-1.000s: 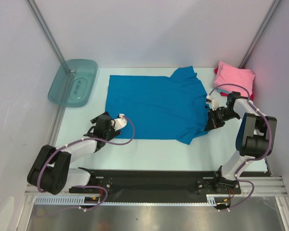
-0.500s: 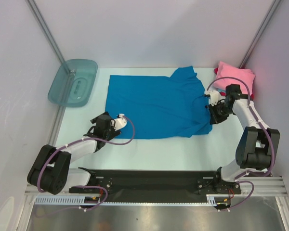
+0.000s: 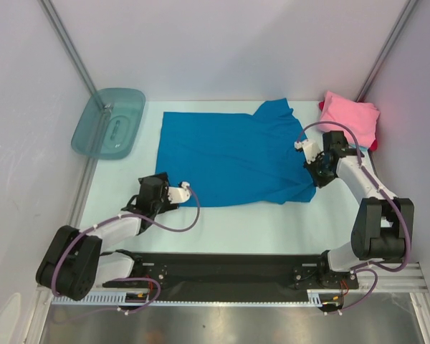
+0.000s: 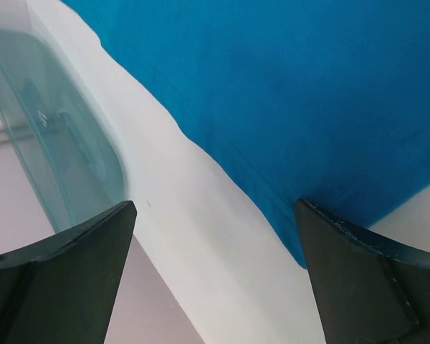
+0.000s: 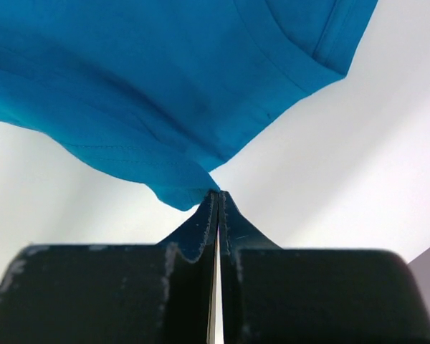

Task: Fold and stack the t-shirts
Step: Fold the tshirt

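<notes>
A bright blue t-shirt (image 3: 229,158) lies spread flat in the middle of the table. My right gripper (image 3: 317,174) is at its right edge, shut on a pinch of the blue cloth; in the right wrist view the closed gripper (image 5: 218,195) holds a fold of the shirt (image 5: 165,86) off the table. My left gripper (image 3: 149,188) is open and empty just off the shirt's near left corner. In the left wrist view the gripper (image 4: 215,215) is open, with the shirt's edge (image 4: 287,93) running up to its right finger. A folded pink t-shirt (image 3: 350,118) lies at the back right, with a red edge (image 3: 373,145) showing under it.
A translucent teal plastic tub (image 3: 109,122) stands at the back left, also in the left wrist view (image 4: 50,143). White walls and metal posts close in the table on three sides. A black rail (image 3: 222,269) runs along the near edge.
My right gripper has moved back and a little right with the blue cloth, drawing the shirt's near right corner in. My left gripper has hardly moved.
</notes>
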### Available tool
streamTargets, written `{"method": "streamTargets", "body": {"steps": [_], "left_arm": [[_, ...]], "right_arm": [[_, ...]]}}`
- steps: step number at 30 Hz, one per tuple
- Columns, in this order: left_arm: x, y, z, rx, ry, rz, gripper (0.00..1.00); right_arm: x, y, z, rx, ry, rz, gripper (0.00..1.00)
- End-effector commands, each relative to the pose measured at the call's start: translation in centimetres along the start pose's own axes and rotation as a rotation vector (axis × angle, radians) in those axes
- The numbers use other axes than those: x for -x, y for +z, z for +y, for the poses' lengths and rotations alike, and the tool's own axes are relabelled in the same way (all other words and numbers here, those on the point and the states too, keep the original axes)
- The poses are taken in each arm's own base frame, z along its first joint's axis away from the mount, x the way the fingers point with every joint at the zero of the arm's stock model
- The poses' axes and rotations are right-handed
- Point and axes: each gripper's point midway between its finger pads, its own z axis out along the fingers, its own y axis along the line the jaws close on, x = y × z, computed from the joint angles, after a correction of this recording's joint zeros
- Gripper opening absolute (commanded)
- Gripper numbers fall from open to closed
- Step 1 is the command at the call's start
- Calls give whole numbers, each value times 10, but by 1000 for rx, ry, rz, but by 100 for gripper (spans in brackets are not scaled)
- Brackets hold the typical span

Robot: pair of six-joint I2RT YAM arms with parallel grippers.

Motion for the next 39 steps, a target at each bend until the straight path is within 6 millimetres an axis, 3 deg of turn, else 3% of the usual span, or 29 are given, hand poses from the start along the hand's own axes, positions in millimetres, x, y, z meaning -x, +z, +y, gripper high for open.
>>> {"method": "streamTargets", "body": {"steps": [1,3,9,10,11,13,21,25,32,39], "left_arm": [[-12,-8,-47,-180,125,-49,100],[-6,-10,-48,-172,150,-106,100],[-18,-14,-66,-277,181,-75,100],[-14,-17,-59,-272,173,-84,100],[-17,-23,-72,-337,178,-81,100],[-8,-32,-68,-335,183,-133,100],[-15,-61,-71,-379,244,-134,100],[-23,-59,-75,-391,273,-103,100],[-36,-35,-75,-328,305,-38,100],[-31,-25,-76,-371,274,-31,86]], "right_arm": [[6,-5,-15,-80,-18,-19,0],[7,-6,-14,-80,-18,-22,0],[7,-7,-15,-88,-15,-21,0],[7,-8,-16,-94,-15,-20,0],[7,-7,-16,-91,-17,-18,0],[5,-6,-16,-94,-19,-12,0],[7,-5,-17,-96,-12,-17,0],[8,-5,-15,-88,-6,-21,0],[7,-9,-13,-86,-10,-28,0],[6,-11,-15,-98,-11,-31,0]]}}
